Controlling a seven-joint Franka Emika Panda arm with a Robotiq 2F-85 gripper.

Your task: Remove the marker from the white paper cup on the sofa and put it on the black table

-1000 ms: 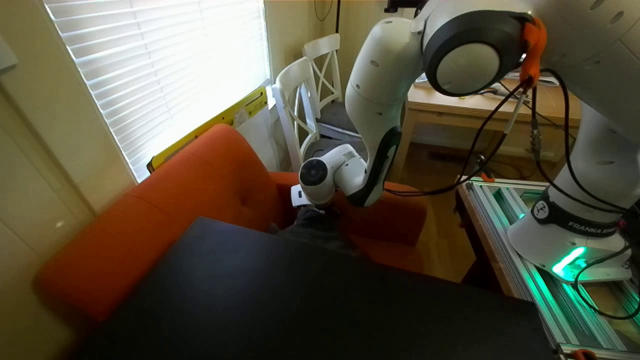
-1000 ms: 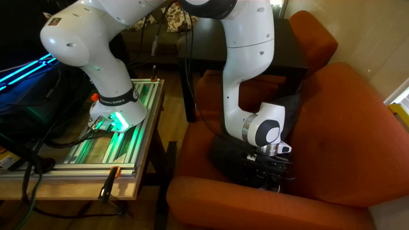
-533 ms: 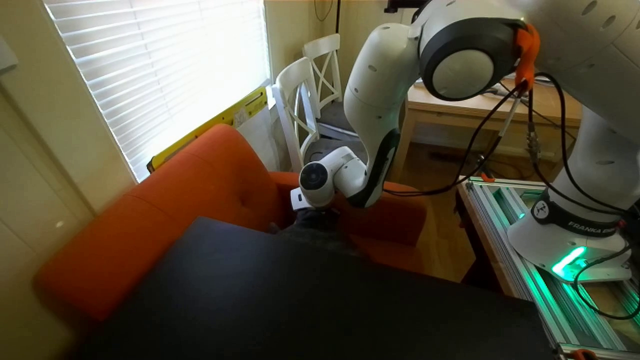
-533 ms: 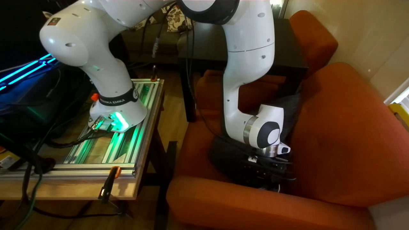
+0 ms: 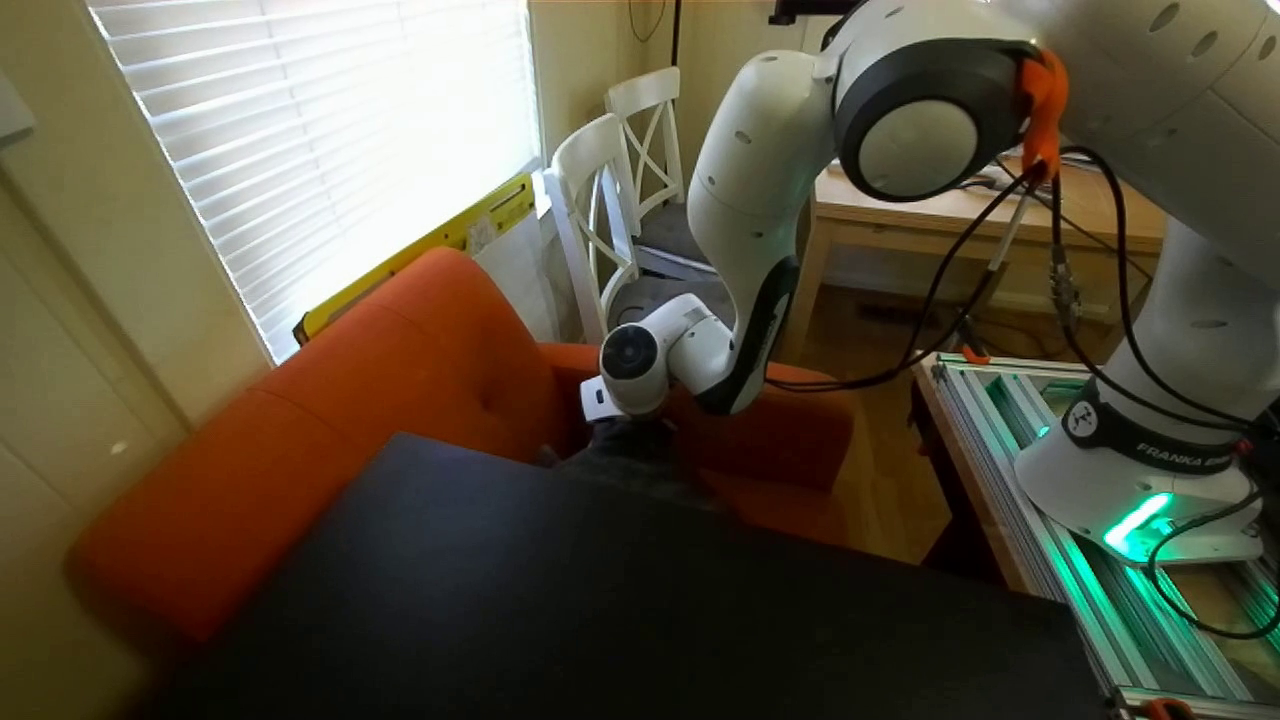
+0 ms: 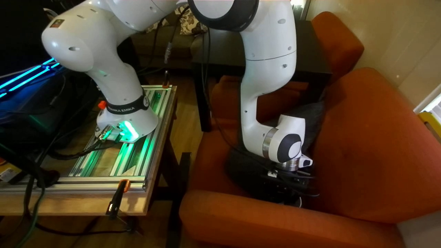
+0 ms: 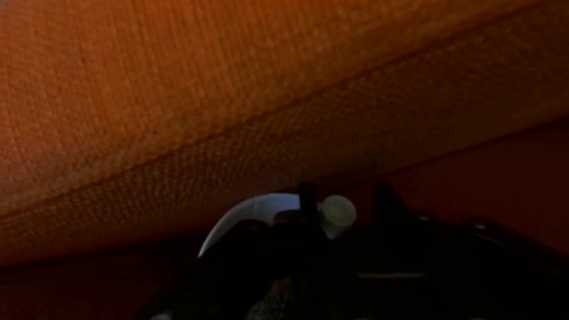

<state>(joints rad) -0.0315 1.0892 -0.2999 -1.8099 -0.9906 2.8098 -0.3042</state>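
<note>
The wrist view is dark and shows the white paper cup [image 7: 262, 205] as a pale curved rim, partly covered by the black gripper. A round pale end of the marker [image 7: 338, 211] sticks up between the fingers of my gripper [image 7: 346, 195]. It lies against or very near the left finger [image 7: 306, 200], while a gap separates it from the right finger [image 7: 384, 206]; the jaws are part-way apart. In an exterior view the gripper [image 6: 287, 194] is a dark shape low over the orange-red sofa [image 6: 372, 148]. The black table [image 5: 650, 610] fills the front of an exterior view.
A dark grey cushion [image 6: 241, 168] lies on the sofa seat beside the gripper. The sofa's armrest [image 6: 275, 220] and padded back [image 5: 430, 350] rise close around the hand. White chairs [image 5: 590, 160] and a light wooden desk [image 5: 1000, 215] stand behind.
The arm's elbow and forearm have sunk slightly, and the hand sits a little lower at the sofa in an exterior view. Sofa and table have stayed put.
</note>
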